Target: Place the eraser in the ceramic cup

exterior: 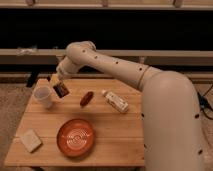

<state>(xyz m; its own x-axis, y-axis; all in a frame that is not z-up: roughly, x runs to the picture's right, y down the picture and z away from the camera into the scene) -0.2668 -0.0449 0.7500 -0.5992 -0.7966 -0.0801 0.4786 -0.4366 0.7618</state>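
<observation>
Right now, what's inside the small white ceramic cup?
Nothing shows above the rim of the small white ceramic cup; its bottom is hidden by its own wall. The gripper hangs just beside it, off the table, holding the dark rectangular eraser.

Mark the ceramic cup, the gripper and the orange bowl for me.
ceramic cup (43, 96), camera view, outer wall.
gripper (61, 89), camera view, its tip, close beside the cup.
orange bowl (59, 136), camera view, left rim.

Gripper (61, 89): dark, hanging just right of the plain white ceramic cup (44, 95); arm (120, 67) cream with small dark dots. Bowl (75, 137): orange-red with concentric rings. Table (117, 135): pale slatted wood; oblong item (86, 98) reddish-brown; front-left block (30, 140) beige.
</observation>
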